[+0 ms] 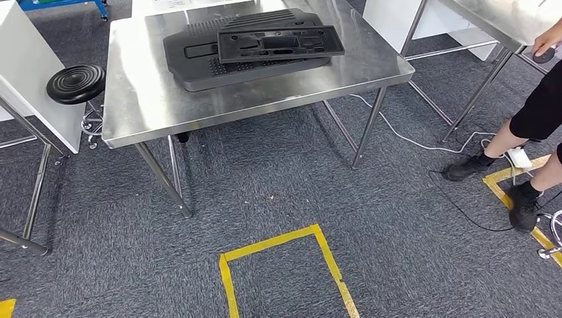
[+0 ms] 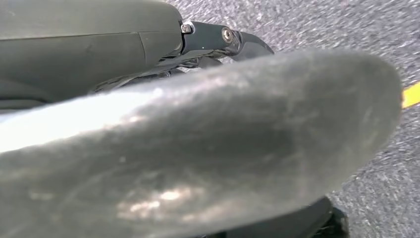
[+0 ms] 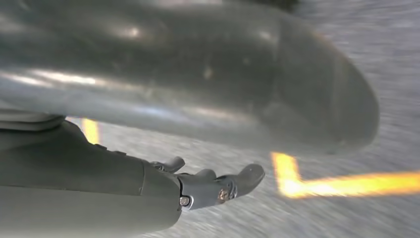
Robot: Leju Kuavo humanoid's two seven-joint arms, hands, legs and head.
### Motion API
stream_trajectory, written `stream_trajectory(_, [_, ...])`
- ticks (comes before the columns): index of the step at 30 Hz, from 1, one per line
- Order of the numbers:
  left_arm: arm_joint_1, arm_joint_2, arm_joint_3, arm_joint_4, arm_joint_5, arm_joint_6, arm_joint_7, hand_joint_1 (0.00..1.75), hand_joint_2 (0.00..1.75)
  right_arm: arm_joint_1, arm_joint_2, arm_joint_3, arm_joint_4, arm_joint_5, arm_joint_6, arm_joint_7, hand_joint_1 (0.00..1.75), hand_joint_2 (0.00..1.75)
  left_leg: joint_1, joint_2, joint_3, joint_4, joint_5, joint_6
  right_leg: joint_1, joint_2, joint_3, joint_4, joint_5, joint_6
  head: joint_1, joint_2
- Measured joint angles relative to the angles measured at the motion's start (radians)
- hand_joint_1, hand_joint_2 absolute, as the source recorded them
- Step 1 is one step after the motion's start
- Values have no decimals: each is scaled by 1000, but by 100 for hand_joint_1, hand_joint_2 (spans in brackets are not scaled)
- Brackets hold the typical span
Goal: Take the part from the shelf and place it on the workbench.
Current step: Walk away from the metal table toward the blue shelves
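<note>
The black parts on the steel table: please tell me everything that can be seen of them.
The black parts look like moulded plastic. There are two flat pieces in a stack: a large ribbed panel below, and a smaller rectangular tray with shaped recesses lying flat on top of it, slightly askew. They rest on the far half of the steel table, toward the middle. Nothing else touches them; no hand is near.

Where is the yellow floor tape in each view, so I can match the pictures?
Head view: yellow floor tape forms an open-ended box on the grey carpet in front of the steel table.
Left wrist view: a short piece just past the thumb tip of the left hand.
Right wrist view: a blurred L-shaped corner beyond the fingers of the right hand.
Shared landmark: the grey carpet.
</note>
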Motion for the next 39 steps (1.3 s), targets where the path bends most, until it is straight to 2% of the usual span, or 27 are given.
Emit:
stream_trajectory(1, [0,0,0,0,-1,0,1,0,0,-1,1,0,12,4,0,18,0,0,1,0,36,-45,22,0,-1,0,-4,6,1,2,0,0])
stream_trajectory(3, [-2,1,2,0,-3,1,3,0,0,-6,3,0,31,8,-2,38,0,0,2,-1,121,-177,63,1,0,2,-14,22,0,6,-1,0])
stream_trajectory(4, [-3,1,2,0,-4,2,3,0,0,-10,3,0,39,9,-3,42,0,0,1,-2,145,-222,72,5,3,2,-21,29,-1,9,0,0])
stream_trajectory(5, [-4,1,3,0,-5,2,3,0,0,-14,3,0,45,10,-3,44,0,0,-1,-3,154,-244,74,11,5,3,-27,34,0,14,0,0])
stream_trajectory(8, [-5,0,3,0,-6,2,3,0,0,-19,3,0,59,11,-4,47,0,0,-6,-4,143,-250,85,35,4,4,-39,37,7,32,1,0])
stream_trajectory(9, [-5,1,3,0,-6,2,3,0,0,-19,2,0,62,11,-4,47,0,0,-5,-4,139,-252,91,44,3,4,-48,47,-1,35,2,0])
stream_trajectory(10, [-5,1,3,0,-6,2,3,0,0,-20,2,0,65,11,-4,48,0,0,-3,-3,133,-254,97,53,2,4,-63,77,-21,34,3,0])
stream_trajectory(12, [-7,1,4,0,-6,2,3,0,0,-23,2,0,70,11,-4,48,0,0,-2,-1,119,-255,108,63,1,4,-115,193,-85,29,7,0])
stream_trajectory(14, [-7,1,4,0,-6,1,3,0,0,-26,2,0,75,12,-7,51,0,0,-4,1,102,-254,120,65,0,4,-159,312,-135,30,8,0])
stream_trajectory(15, [-7,1,4,0,-6,2,4,0,0,-26,2,0,77,13,-9,54,0,0,-4,1,94,-254,126,64,0,4,-157,325,-140,35,8,0])
stream_trajectory(16, [-7,1,4,0,-5,2,4,0,0,-26,2,0,78,13,-12,57,0,0,-4,1,87,-254,132,63,0,4,-132,292,-130,41,8,0])
stream_trajectory(18, [-7,0,6,0,-1,3,4,0,0,-29,1,0,80,14,-24,60,0,0,-5,0,78,-254,143,58,4,4,-34,136,-92,46,8,0])
stream_trajectory(19, [-7,0,7,0,2,4,3,0,0,-31,1,0,80,15,-34,57,0,0,-6,0,75,-255,148,53,7,3,6,66,-77,43,8,0])
stream_trajectory(20, [-7,-1,8,0,5,5,3,0,0,-34,2,0,80,19,-46,50,0,0,-7,0,74,-255,153,48,11,3,31,21,-67,37,7,0])
stream_trajectory(21, [-7,-2,11,0,7,6,2,0,0,-36,2,1,80,25,-57,42,0,0,-7,1,74,-257,157,41,14,3,38,4,-63,30,6,0])
stream_trajectory(22, [-6,-3,13,0,8,7,2,0,0,-36,3,3,80,35,-63,32,0,0,-6,1,74,-260,162,34,17,3,35,5,-57,24,5,0])
stream_trajectory(24, [-5,-3,20,0,10,9,0,0,0,-34,4,9,82,56,-62,15,0,0,-5,1,70,-258,163,21,11,3,33,-2,-41,11,5,0])
stream_trajectory(25, [-4,-4,23,0,10,10,-1,0,0,-33,4,12,83,66,-59,8,0,0,-4,1,61,-239,144,16,7,2,32,-6,-31,4,4,0])
stream_trajectory(26, [-2,-4,26,0,10,11,-2,0,0,-32,4,16,83,73,-55,4,0,0,-4,0,45,-199,110,12,2,1,29,-9,-23,-1,3,0])
stream_trajectory(28, [-1,-4,30,0,10,12,-4,0,0,-30,6,22,84,80,-46,-3,0,0,-1,0,3,-75,25,5,3,0,19,-8,-14,-7,1,0])
stream_trajectory(29, [0,-4,31,0,10,12,-5,0,0,-29,7,25,85,81,-39,-6,0,0,-1,0,-11,-22,-1,2,4,0,14,-5,-11,-6,1,0])
stream_trajectory(30, [0,-4,31,0,10,12,-6,0,0,-28,7,27,87,80,-29,-9,0,0,0,0,-11,3,-10,0,4,0,8,-2,-9,-5,1,0])
stream_trajectory(31, [1,-4,31,0,10,12,-6,0,0,-27,7,29,88,79,-17,-10,0,0,0,0,8,-11,1,-2,3,0,3,3,-8,-5,1,0])
stream_trajectory(34, [0,-3,32,0,6,11,-6,0,0,-27,7,31,91,75,14,-11,0,0,3,-2,125,-190,62,-1,4,2,-12,27,-11,3,0,0])
stream_trajectory(35, [-1,-3,32,0,4,11,-7,0,0,-28,7,31,91,74,18,-11,0,0,2,-4,146,-229,70,4,6,2,-18,34,-11,7,1,0])
stream_trajectory(36, [-1,-4,32,0,3,10,-7,0,0,-29,6,31,91,73,20,-12,0,0,0,-5,152,-246,70,10,9,3,-23,38,-11,13,1,0])
stream_trajectory(39, [-1,-4,32,0,3,10,-7,0,0,-29,6,31,91,77,18,-11,0,0,-3,-5,140,-250,83,34,7,4,-35,42,-7,28,2,0])
